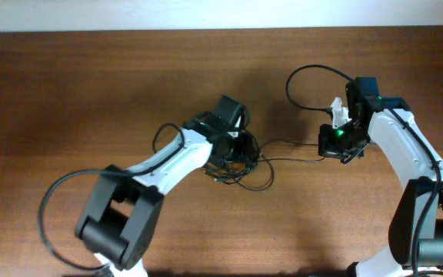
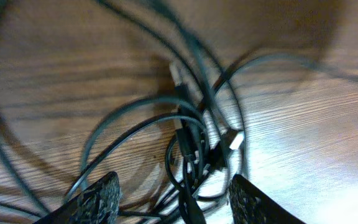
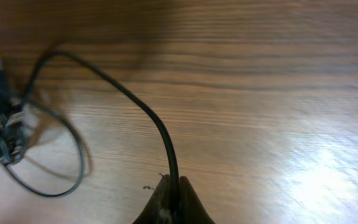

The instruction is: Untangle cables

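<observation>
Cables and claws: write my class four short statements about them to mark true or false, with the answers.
1. The right claw is shut on a cable. True.
2. The left claw is clamped shut. False: its fingers stand apart over the tangle.
3. The table is white plastic. False: it is brown wood.
4. A thin cord runs from the tangle towards the right claw. True.
</observation>
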Robot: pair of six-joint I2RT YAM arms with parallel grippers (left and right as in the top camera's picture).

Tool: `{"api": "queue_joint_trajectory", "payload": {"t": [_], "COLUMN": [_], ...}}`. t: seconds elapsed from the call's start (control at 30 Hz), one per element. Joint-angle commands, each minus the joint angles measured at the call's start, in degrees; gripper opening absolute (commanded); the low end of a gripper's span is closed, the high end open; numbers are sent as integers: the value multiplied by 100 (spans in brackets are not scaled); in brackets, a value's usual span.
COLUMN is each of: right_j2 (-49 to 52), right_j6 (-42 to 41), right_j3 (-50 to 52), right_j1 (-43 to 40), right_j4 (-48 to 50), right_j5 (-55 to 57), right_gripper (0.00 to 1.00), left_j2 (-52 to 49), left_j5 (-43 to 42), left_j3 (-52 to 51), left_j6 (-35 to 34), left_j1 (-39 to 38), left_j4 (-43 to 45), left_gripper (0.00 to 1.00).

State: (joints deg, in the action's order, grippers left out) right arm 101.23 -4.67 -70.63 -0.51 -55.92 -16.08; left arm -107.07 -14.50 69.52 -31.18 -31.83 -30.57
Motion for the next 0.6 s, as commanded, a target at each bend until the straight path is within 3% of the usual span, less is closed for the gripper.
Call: {"api": "queue_joint_trajectory", "payload": {"t": [0.0,0.1,0.13,0.2,0.4,0.57], "right_j2": [20,20,20,20,20,20], "right_j6": [896,1134,1137,1198,1521,1517], "right_j3": [188,328,367,494,994,1257], "right_j1": [-20,-20,-17,17,216,216], "right_j4": [81,157,177,214,577,909], "right_j5": [-1246,-1637,-1639,-1637,-1600,-1368], "right_gripper": [4,4,4,4,4,4], "left_j2": [-304,-407,-457,-645,-568,131], "left_j5": [92,378,437,450,446,426], "left_j3": [-11,-11,-11,-11,142,422], "left_j6": [-94,-94,-94,-94,-44,-35], "left_j1": [-55,-52,-52,-55,240,887], "left_j4": [0,74,105,162,118,98], "left_gripper": [58,57,45,3,0,0]}}
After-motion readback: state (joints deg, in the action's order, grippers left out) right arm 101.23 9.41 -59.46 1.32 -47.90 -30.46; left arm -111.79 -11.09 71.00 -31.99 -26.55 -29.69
